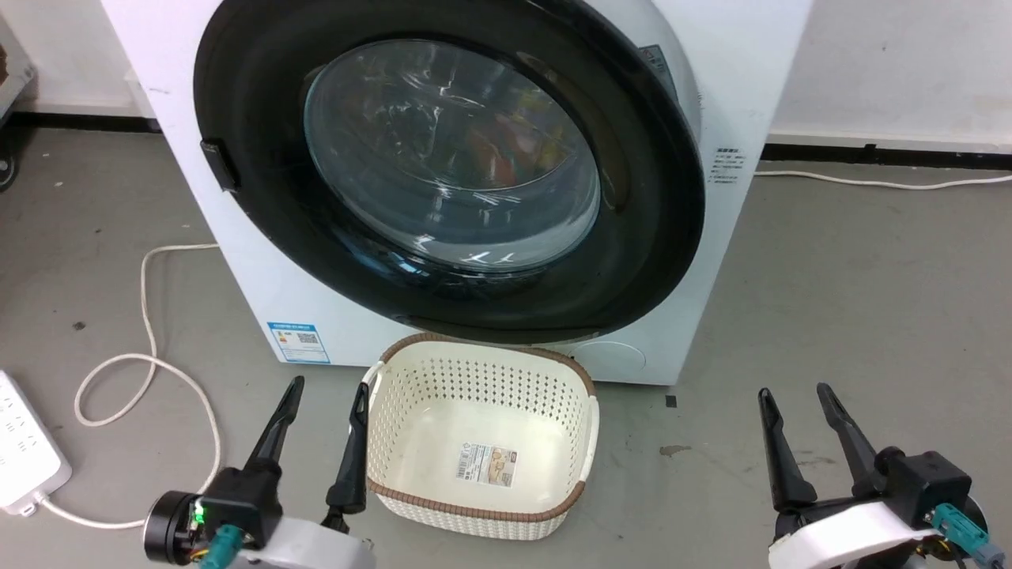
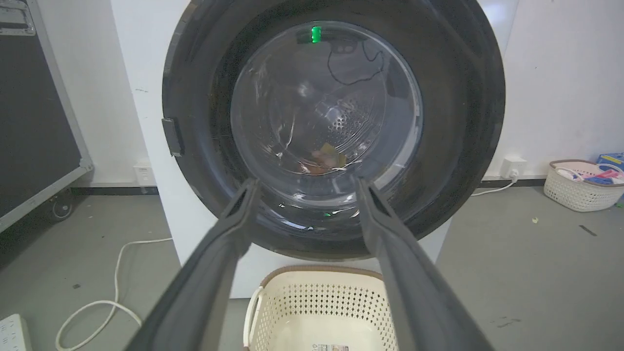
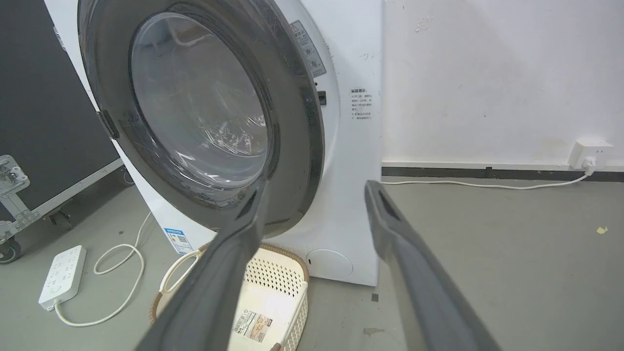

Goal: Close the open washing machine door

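The washing machine door (image 1: 261, 197), with its wide black rim and bulging clear glass centre, lies almost flat over the front of the white washing machine (image 1: 735, 87). In the right wrist view a gap shows between the door's (image 3: 292, 122) right edge and the machine front. Coloured laundry shows through the door's (image 2: 195, 73) glass. My left gripper (image 1: 330, 385) is open and empty, low at the left, just left of the basket. My right gripper (image 1: 793, 389) is open and empty at the lower right. Both stand well short of the door. The open fingers frame it only in the left wrist view.
An empty cream perforated basket (image 1: 589, 427) sits on the floor right below the door. A white power strip (image 1: 24, 450) and its looping cable (image 1: 146, 316) lie at the left. A black wheeled case (image 2: 29, 122) stands further left, and a second basket (image 2: 580, 192) holding clothes sits far right.
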